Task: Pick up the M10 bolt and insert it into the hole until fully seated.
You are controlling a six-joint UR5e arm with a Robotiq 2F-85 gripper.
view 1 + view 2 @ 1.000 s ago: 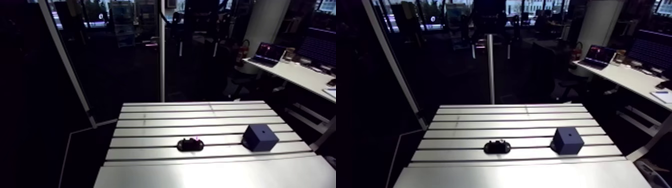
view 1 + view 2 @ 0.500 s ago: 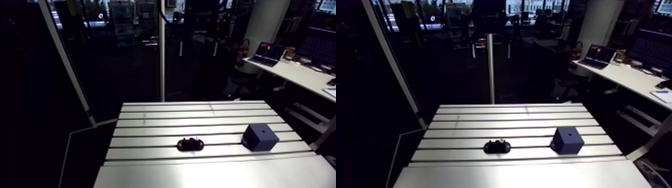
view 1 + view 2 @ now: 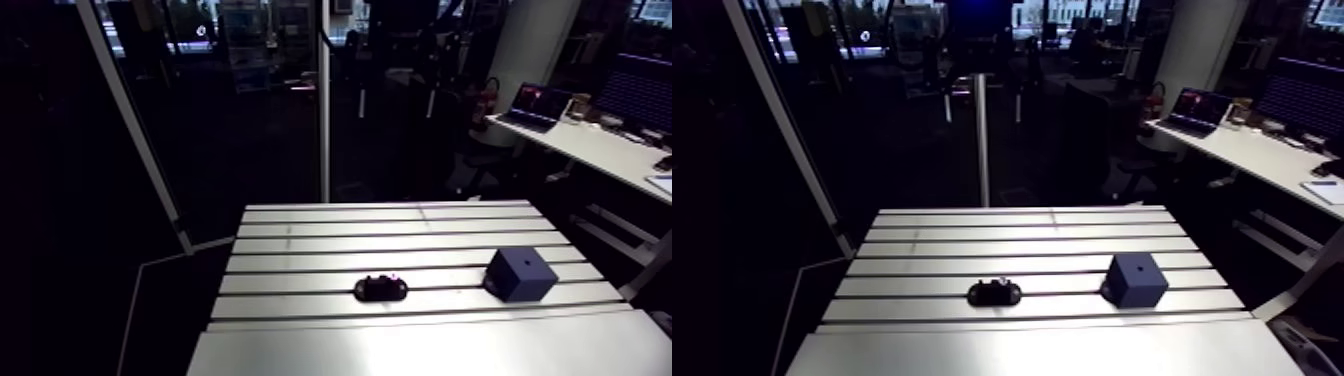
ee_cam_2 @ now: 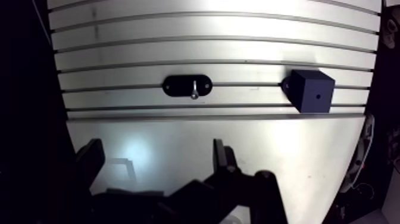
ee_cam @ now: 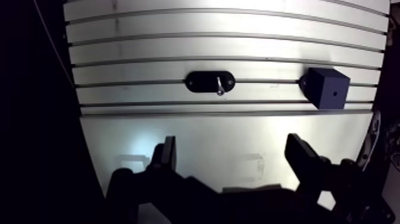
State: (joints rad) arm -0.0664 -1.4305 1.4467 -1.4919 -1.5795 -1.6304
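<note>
In the arm view nothing had shifted since a moment earlier: the black holder [image 3: 381, 289] sat on the table [image 3: 400, 345], with the blue block [image 3: 520, 275] at its three o'clock. In the wrist view the tool [image 5: 233, 156] hung spread and empty. The M10 bolt [image 5: 220, 86] lay on the holder at the tool's twelve o'clock, so the pick looked unstarted.

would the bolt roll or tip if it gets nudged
The bolt looks like shiny metal, so probably stiff and slick. It sits in the black oval holder, so a nudge likely tilts it, not rolls it.
</note>
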